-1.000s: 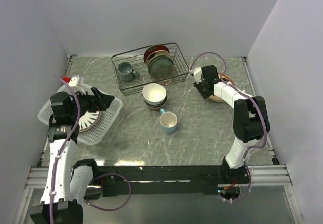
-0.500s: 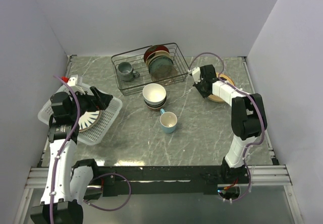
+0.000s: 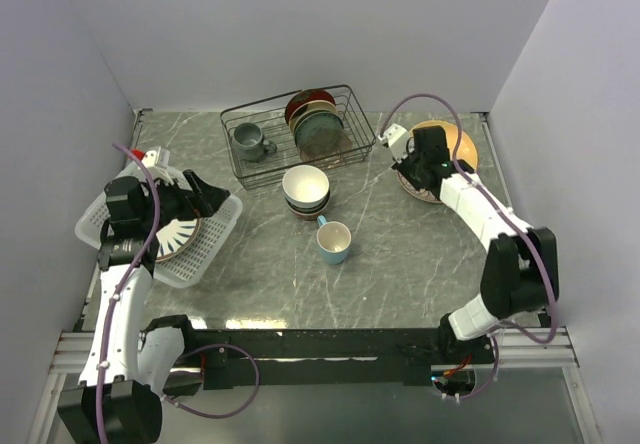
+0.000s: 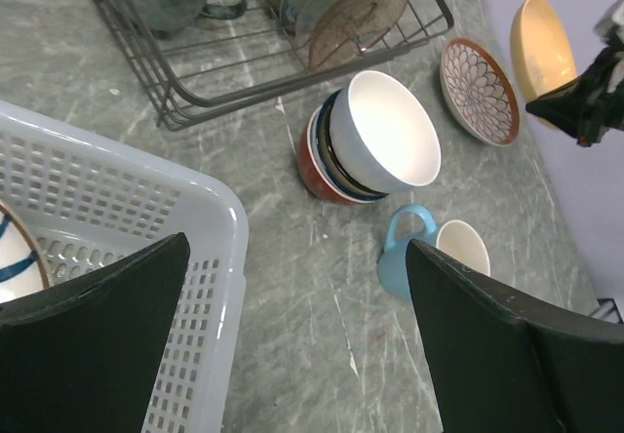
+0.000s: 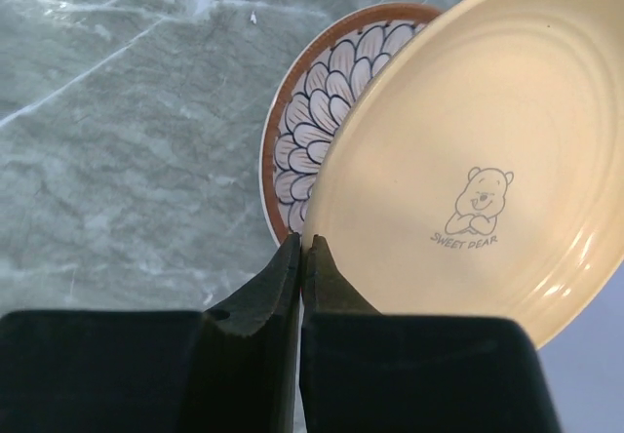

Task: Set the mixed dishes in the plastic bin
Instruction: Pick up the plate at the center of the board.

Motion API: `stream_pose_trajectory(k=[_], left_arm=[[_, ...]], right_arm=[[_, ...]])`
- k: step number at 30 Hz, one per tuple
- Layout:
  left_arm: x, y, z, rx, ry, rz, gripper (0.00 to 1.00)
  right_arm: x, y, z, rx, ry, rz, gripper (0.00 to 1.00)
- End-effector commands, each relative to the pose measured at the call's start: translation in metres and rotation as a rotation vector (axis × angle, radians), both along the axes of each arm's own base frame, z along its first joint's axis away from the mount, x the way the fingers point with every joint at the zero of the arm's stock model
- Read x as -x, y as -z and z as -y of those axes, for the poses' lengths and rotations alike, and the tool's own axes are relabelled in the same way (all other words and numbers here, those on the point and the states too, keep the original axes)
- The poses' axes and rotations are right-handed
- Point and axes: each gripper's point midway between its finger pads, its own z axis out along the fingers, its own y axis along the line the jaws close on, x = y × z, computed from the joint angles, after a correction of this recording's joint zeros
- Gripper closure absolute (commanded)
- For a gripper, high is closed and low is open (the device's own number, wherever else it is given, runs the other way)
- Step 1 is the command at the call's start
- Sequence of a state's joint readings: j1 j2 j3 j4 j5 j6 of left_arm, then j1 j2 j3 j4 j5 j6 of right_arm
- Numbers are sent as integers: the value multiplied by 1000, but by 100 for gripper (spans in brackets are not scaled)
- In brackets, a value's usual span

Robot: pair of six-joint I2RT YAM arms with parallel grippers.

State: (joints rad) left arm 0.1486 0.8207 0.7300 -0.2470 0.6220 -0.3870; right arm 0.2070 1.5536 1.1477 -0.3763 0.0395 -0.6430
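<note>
My right gripper [image 3: 412, 167] [image 5: 302, 243] is shut on the near rim of the tan plate [image 3: 447, 141] [image 5: 468, 150], which has a bear print and is held tilted above a flower-patterned, brown-rimmed plate [image 3: 424, 193] [image 5: 302, 131] lying on the table. My left gripper [image 3: 207, 200] [image 4: 297, 248] is open and empty above the right edge of the white plastic bin [image 3: 195, 264] [image 4: 117, 218]. A striped plate [image 3: 181, 236] [image 4: 15, 257] lies in the bin. Stacked bowls [image 3: 306, 189] [image 4: 385, 140] and a light blue mug [image 3: 334, 241] [image 4: 439, 253] stand mid-table.
A black wire rack [image 3: 345, 99] [image 4: 292, 67] at the back holds a grey mug [image 3: 250, 142] and upright plates [image 3: 314, 119]. Walls close in the table on the left, back and right. The tan plate also shows in the left wrist view [image 4: 541, 43].
My right gripper has lifted the tan plate off the flower-patterned plate and tilted it up, moving almost straight up. The left arm has barely moved.
</note>
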Motion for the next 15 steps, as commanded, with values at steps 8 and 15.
stream_pose_trajectory(k=[8,15], left_arm=[[11,-7,38,162,199,-2,1],[32,-23,83,353,283,-57,1]], right_arm=[[78,-49,-12,91,-390,111,100],[134,-71,-30,71,-600,212,100]])
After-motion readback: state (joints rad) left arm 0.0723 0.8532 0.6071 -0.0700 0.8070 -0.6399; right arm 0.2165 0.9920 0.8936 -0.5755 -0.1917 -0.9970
